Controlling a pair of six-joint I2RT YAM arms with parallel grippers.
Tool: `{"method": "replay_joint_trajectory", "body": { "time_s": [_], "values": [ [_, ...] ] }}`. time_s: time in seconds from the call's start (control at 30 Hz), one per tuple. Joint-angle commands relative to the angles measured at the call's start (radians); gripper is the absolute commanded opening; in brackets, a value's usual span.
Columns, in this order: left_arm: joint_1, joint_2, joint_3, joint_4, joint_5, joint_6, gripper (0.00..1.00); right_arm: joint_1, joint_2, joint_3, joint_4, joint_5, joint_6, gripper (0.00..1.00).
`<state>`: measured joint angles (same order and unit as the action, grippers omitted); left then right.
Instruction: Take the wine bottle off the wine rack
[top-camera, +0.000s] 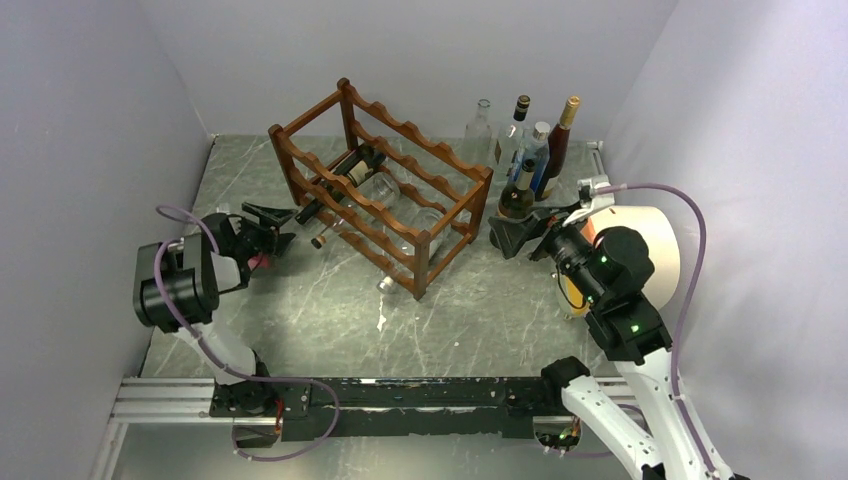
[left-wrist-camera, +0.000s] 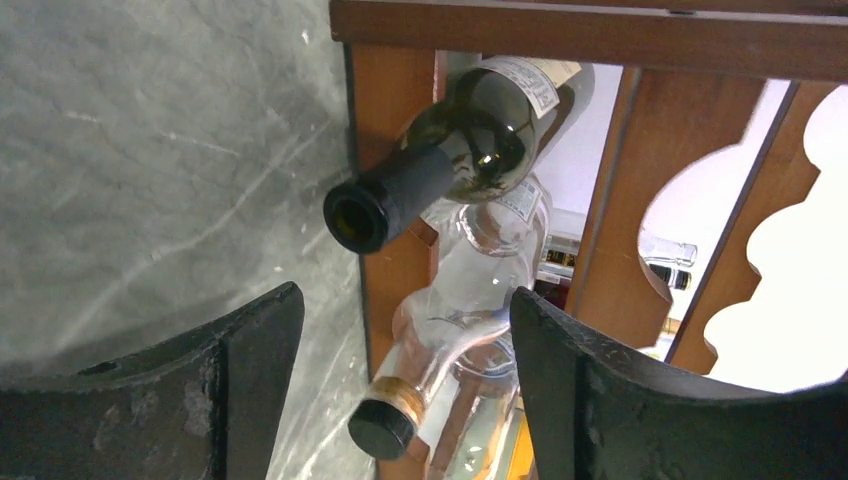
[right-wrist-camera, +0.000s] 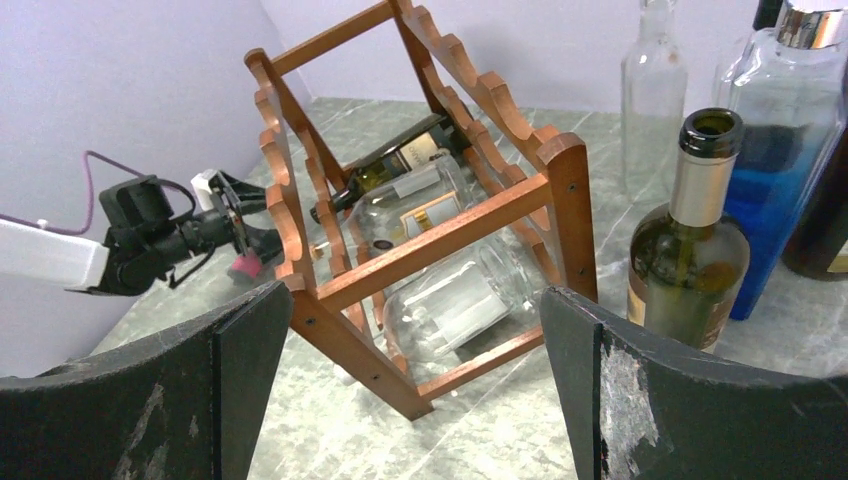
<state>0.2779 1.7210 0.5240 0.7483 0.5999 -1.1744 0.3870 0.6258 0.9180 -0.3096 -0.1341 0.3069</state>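
Note:
The reddish-brown wine rack (top-camera: 420, 137) (right-wrist-camera: 440, 240) stands askew mid-table. A dark green wine bottle (top-camera: 355, 165) (left-wrist-camera: 470, 150) (right-wrist-camera: 400, 160) lies in its lowest tier, open mouth pointing out of the left end. Beside it lies a clear bottle (left-wrist-camera: 470, 290) with a gold collar and black cap. My left gripper (top-camera: 275, 228) (left-wrist-camera: 405, 300) is open at the rack's left end, its fingers either side of the clear bottle's neck and beside the wine bottle's mouth, touching neither. My right gripper (top-camera: 520, 235) (right-wrist-camera: 415, 295) is open by the rack's right end, holding nothing.
A wide clear jar (right-wrist-camera: 460, 300) lies in the rack's lowest tier. Several upright bottles (top-camera: 530, 150) stand at the back right, among them a green one (right-wrist-camera: 690, 250) and a blue one (right-wrist-camera: 790, 130) close to my right gripper. Walls close in left, right and behind.

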Motion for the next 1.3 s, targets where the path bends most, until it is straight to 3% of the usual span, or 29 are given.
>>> {"method": "replay_joint_trajectory", "body": {
  "time_s": [0.0, 0.07, 0.3, 0.57, 1.0, 1.13, 1.27],
  "values": [
    [-0.004, 0.123, 0.03, 0.203, 0.07, -0.024, 0.76, -0.005, -0.01, 0.023, -0.007, 0.014, 0.002, 1.0],
    [-0.015, 0.163, 0.038, 0.269, 0.079, -0.034, 0.72, -0.005, -0.001, 0.03, -0.012, 0.001, 0.007, 1.0],
    [-0.059, 0.223, 0.127, 0.221, 0.065, 0.028, 0.71, -0.005, 0.03, 0.059, -0.051, -0.037, 0.027, 1.0],
    [-0.064, 0.318, 0.182, 0.252, 0.072, -0.006, 0.68, -0.005, 0.058, 0.12, -0.072, -0.087, 0.042, 1.0],
    [-0.07, 0.4, 0.246, 0.315, 0.121, -0.017, 0.69, 0.019, 0.283, 0.208, -0.024, -0.219, 0.065, 1.0],
    [-0.071, 0.416, 0.255, 0.346, 0.134, -0.031, 0.63, 0.142, 0.35, 0.246, -0.01, -0.13, 0.052, 1.0],
    [-0.068, 0.42, 0.249, 0.352, 0.143, -0.034, 0.5, 0.383, 0.48, 0.353, -0.08, 0.136, -0.034, 1.0]
  ]
}}
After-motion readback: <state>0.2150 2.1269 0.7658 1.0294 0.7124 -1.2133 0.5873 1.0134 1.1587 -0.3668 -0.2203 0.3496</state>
